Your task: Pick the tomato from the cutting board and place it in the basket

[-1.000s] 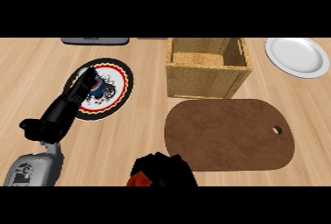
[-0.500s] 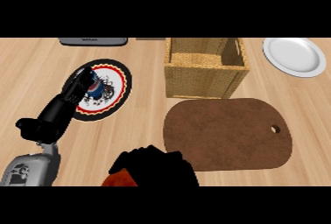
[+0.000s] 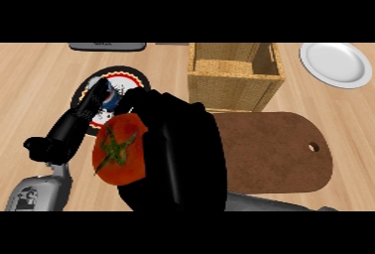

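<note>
The red tomato (image 3: 121, 151) with its green stem is held up close to the camera, well above the counter. My right hand (image 3: 179, 154) is curled round it from the right and hides its right side. The brown cutting board (image 3: 271, 149) lies bare at the lower right, partly covered by that hand. The wicker basket (image 3: 234, 84) stands just beyond the board, its inside showing nothing. My left hand (image 3: 70, 130) rests open at the left, fingers pointing up over a patterned plate.
A round plate with a red and black patterned rim (image 3: 121, 79) lies left of the basket. A white plate (image 3: 336, 64) sits at the far right. A dark grey object (image 3: 107, 46) lies at the counter's back edge.
My right hand has risen from the lower edge with the tomato in it, and now looms large in the middle of the view. The left hand has barely moved.
</note>
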Controlling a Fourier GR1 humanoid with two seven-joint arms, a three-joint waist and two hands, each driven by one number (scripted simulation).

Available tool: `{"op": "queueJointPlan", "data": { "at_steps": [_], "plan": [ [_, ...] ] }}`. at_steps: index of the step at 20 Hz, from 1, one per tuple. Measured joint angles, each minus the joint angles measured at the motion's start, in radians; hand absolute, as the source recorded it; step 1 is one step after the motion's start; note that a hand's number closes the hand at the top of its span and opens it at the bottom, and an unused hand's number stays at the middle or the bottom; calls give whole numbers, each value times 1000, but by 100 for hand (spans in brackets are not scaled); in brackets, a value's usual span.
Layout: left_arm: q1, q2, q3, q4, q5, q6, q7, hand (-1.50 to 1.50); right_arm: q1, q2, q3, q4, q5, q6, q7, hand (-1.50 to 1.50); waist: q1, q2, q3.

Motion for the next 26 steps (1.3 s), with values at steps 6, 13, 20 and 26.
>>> {"op": "queueJointPlan", "data": {
  "at_steps": [6, 13, 20, 26],
  "plan": [
    [-10, 2, 3, -10, 6, -4, 19, 0, -145, 4, -169, 196, -15, -29, -34, 150, 2, 3, 1],
    [-7, 5, 9, -7, 5, -6, 15, 0, -240, 0, -361, 385, 4, -91, -99, 150, -5, 5, 1],
    [-10, -1, 13, 4, 1, -2, -1, 0, -241, -10, -499, 543, -31, -141, -201, 150, -12, 6, 2],
    [3, 6, 18, -11, 2, -10, 1, 0, -188, -39, -579, 647, -96, -180, -369, 150, -13, 6, 2]
  ]
}}
